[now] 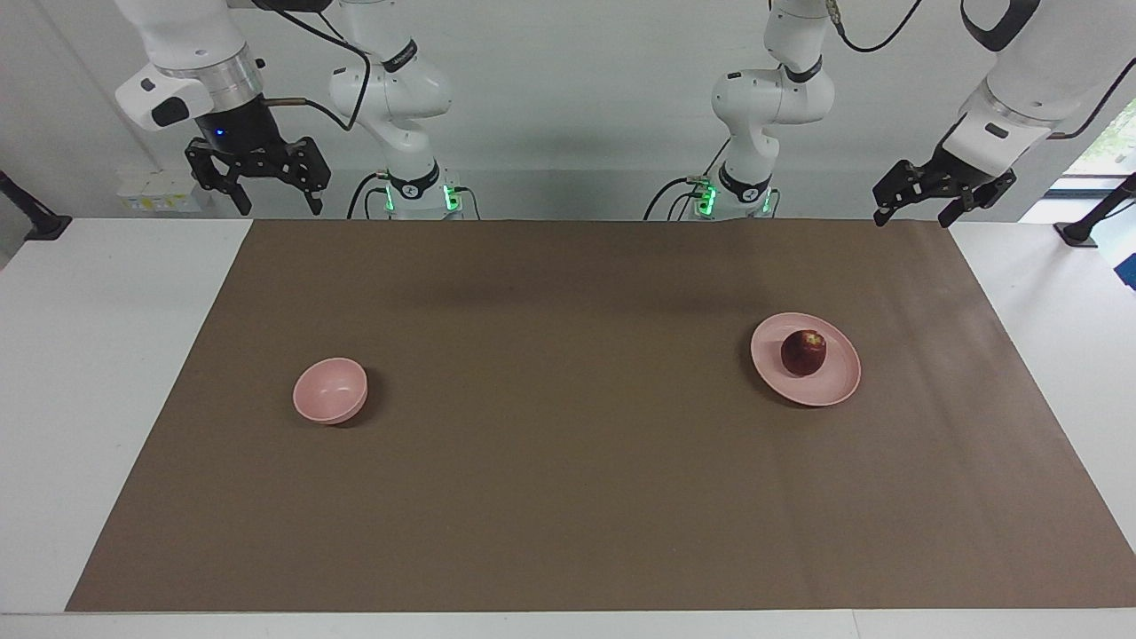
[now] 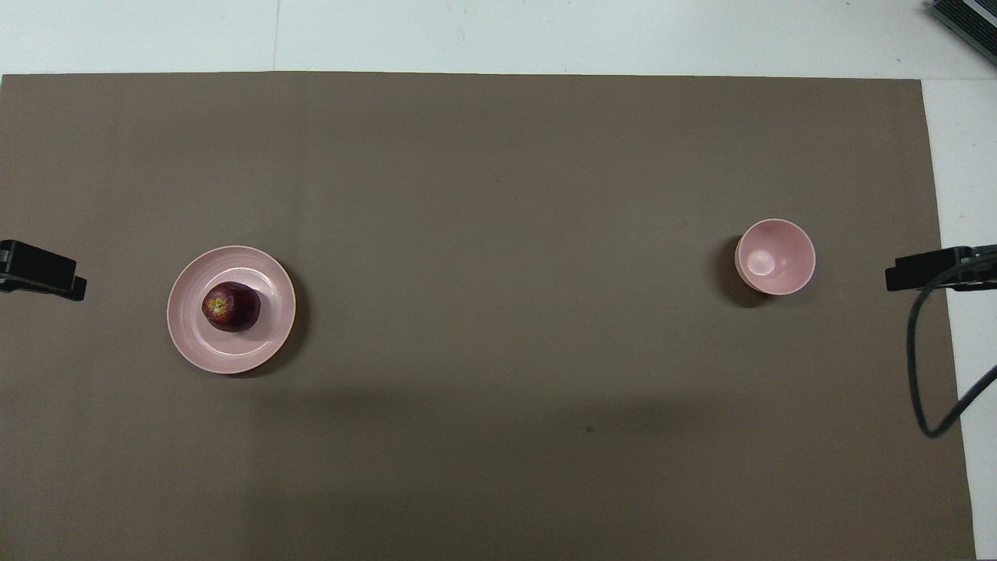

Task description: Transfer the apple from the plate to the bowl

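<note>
A white table carries a wide brown mat that covers most of its top, with a pale wall rising at the robots' end. On the mat toward the left arm's end lies the plate, shallow and pale pink. Well apart from it, toward the right arm's end, stands the smaller, deeper pink bowl, with nothing in it. The apple, dark red with a yellowish stem dimple, sits on the plate, a little off its middle.

The right gripper hangs in the air by the middle of the mat's short side at the bowl's end, its two fingers spread apart and holding nothing. The left gripper hangs tilted by the middle of the mat's other short side, at the plate's end, its fingers likewise spread and holding nothing. Both are well apart from the plate, the apple and the bowl.
</note>
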Robot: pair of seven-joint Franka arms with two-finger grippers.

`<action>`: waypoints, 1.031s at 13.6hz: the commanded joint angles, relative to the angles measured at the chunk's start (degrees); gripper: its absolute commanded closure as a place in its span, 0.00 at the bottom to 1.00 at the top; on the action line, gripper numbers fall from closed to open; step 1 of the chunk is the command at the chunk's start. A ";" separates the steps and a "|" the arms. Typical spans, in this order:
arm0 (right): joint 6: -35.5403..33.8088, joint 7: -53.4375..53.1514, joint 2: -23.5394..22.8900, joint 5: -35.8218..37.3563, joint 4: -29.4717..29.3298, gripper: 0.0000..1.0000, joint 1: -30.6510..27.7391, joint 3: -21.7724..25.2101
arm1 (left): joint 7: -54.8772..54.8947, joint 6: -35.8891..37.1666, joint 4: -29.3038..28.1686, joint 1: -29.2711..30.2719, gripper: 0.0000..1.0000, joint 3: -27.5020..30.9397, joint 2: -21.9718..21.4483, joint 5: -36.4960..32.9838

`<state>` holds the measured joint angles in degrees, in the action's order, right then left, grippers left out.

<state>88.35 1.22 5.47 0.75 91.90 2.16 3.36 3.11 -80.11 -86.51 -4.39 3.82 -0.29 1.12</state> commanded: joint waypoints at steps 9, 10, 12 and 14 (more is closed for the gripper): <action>0.15 0.89 1.30 -0.04 1.44 0.00 -0.32 -0.19 | -0.03 -2.50 -4.98 0.00 0.00 -0.21 -1.82 -0.33; 0.15 0.89 1.30 -0.04 1.44 0.00 -0.32 -0.11 | -0.03 -3.20 -6.03 0.00 0.00 -0.21 -1.90 -0.33; 0.15 0.89 1.30 -0.13 1.44 0.00 -0.32 -0.20 | -0.56 -4.96 -9.54 0.00 0.00 -0.21 -2.78 -0.33; 0.15 0.89 1.30 -0.04 1.44 0.00 -0.32 -0.20 | -0.38 -10.39 -14.37 0.00 0.00 -0.21 -3.92 -0.33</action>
<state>88.35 1.22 5.47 0.75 91.90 2.16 3.36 3.11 -85.34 -94.34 -4.39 3.77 -1.02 1.12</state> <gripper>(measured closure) 0.000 0.000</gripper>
